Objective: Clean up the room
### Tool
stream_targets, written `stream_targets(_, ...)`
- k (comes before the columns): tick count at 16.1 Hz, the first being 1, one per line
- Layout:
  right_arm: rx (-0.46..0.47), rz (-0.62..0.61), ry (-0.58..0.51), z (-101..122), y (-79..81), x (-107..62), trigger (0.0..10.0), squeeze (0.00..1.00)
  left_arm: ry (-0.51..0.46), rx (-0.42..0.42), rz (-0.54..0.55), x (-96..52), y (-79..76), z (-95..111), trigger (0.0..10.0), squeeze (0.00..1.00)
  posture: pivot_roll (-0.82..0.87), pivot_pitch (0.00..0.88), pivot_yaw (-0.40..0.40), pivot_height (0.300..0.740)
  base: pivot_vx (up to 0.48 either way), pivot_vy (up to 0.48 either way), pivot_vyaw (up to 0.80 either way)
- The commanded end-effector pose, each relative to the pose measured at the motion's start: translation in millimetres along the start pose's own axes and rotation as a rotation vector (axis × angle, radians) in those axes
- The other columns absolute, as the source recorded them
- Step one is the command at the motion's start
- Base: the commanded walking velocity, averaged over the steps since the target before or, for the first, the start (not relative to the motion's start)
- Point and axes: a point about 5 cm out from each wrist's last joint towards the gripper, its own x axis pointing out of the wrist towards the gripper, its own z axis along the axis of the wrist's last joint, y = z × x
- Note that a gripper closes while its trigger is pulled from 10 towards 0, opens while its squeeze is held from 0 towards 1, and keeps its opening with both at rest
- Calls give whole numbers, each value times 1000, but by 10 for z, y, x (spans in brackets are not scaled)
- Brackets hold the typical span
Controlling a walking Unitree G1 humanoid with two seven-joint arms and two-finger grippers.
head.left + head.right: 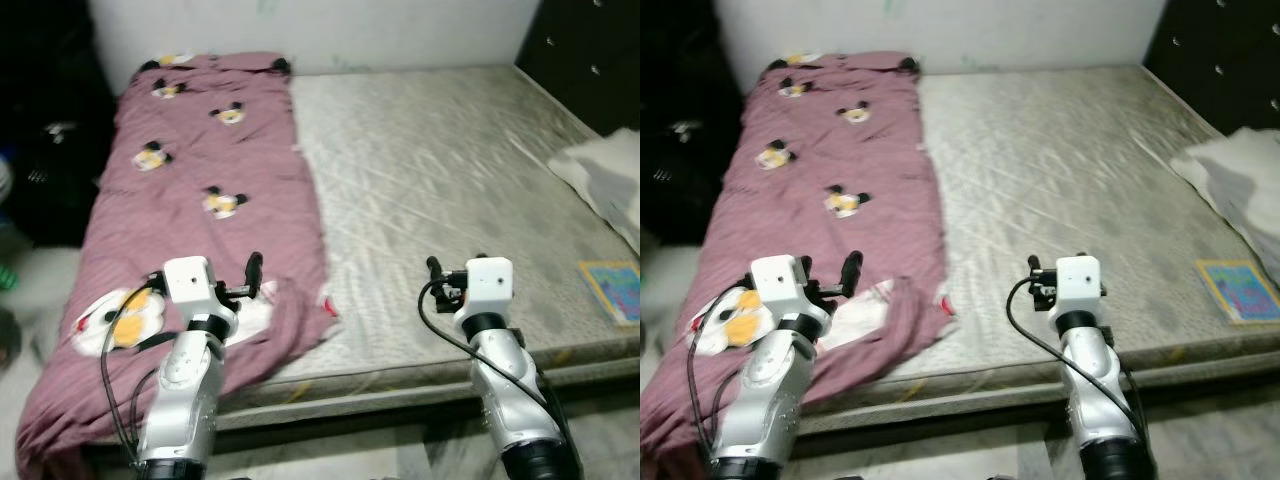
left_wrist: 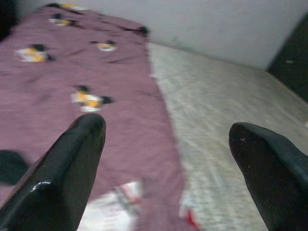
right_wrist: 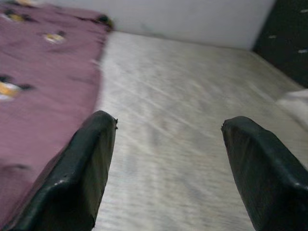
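Crumpled maroon cartoon-print blanket (image 1: 200,190) covers the left half of the bare grey mattress (image 1: 460,200), its near corner hanging over the front edge. Left tool (image 2: 166,144) wide, above the blanket's near end. Right tool (image 3: 166,144) wide, over the mattress. Colourful book (image 1: 612,290) at right edge.

Purple cartoon-print blanket (image 1: 200,200) spread flat along the bare mattress's (image 1: 450,190) left side, near corner rumpled, overhanging the edge
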Motion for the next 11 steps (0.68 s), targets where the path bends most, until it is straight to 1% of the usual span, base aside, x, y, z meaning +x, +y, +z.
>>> stream_targets(1,-1,17,0,2,34,-6,10000,0,-5,9,8,-1,21,18,10000,0,-25,113,10,740,0,480,0)
stream_targets(2,-1,18,1,1,35,-6,10000,0,-18,12,10,-8,23,28,10000,0,-25,113,10,740,0,0,0)
stream_targets(4,0,20,2,-1,36,-7,10000,0,-32,2,-20,-28,-14,38,10000,0,-23,115,8,740,0,0,0)
stream_targets(6,2,20,3,-2,40,-8,10000,0,-30,18,-32,-32,-19,42,10000,0,-21,117,10,740,0,0,0)
stream_targets(11,6,15,7,-7,44,-10,10000,0,-40,24,-53,-35,-24,64,10000,0,-20,118,14,740,267,0,0)
